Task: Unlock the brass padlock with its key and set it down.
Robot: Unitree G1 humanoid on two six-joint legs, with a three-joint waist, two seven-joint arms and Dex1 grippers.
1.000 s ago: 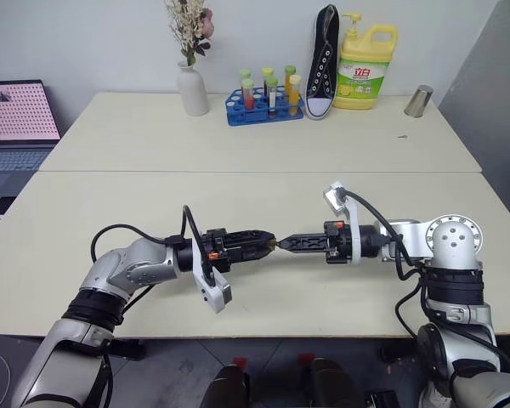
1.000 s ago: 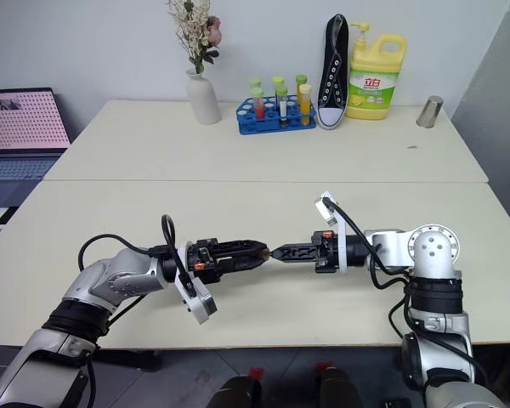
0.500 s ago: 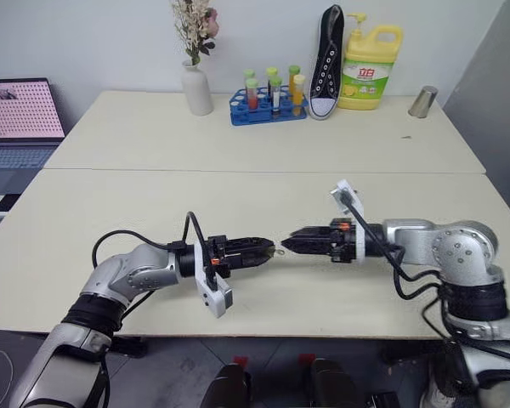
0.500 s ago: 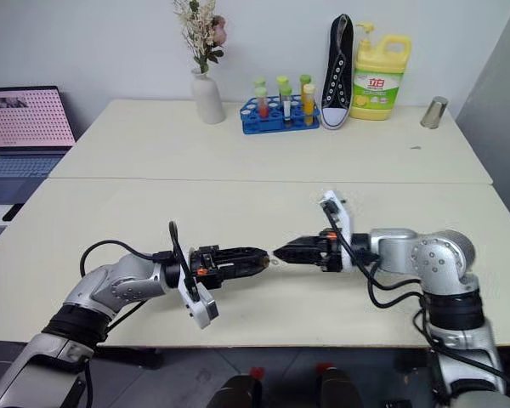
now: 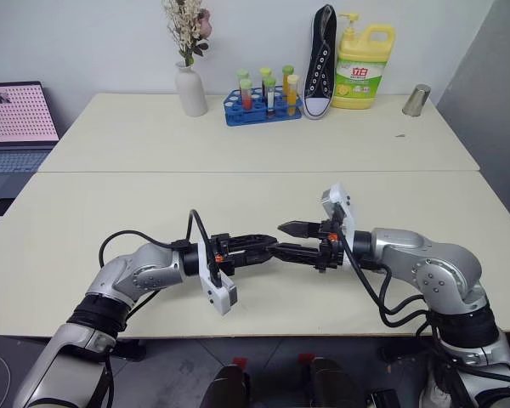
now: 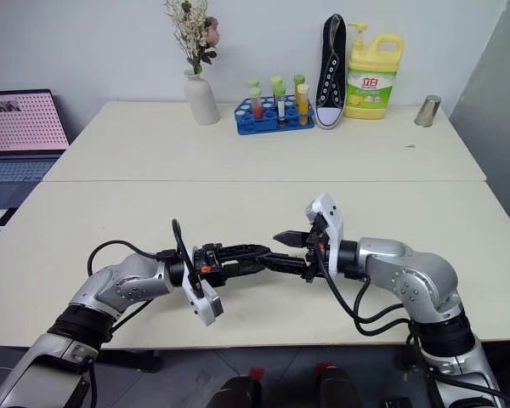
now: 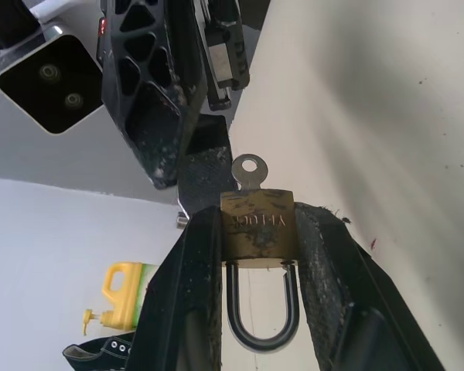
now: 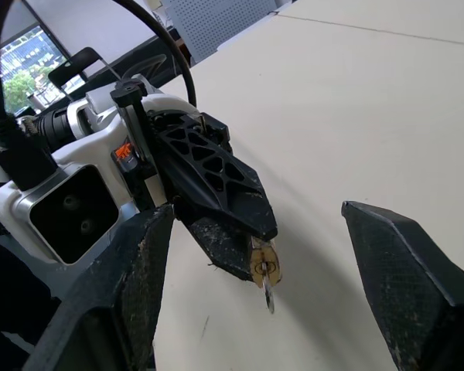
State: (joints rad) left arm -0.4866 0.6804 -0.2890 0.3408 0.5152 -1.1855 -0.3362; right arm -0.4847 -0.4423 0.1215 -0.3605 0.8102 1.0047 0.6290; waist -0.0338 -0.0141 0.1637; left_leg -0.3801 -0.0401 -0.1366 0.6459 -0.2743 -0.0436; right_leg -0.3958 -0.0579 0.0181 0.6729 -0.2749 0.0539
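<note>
I see my left gripper (image 7: pixel 259 255) clamped on the brass padlock (image 7: pixel 257 229), held above the near table (image 5: pixel 263 191) at mid-scene | key (image 7: pixel 249 169) sticks out of the padlock's body toward the right | right gripper (image 8: pixel 271 255) spread wide, holding nothing, fingers either side of the key, not touching

Brass padlock (image 7: pixel 257 230) dull, scuffed; key (image 7: pixel 249 171) shiny metal.
</note>
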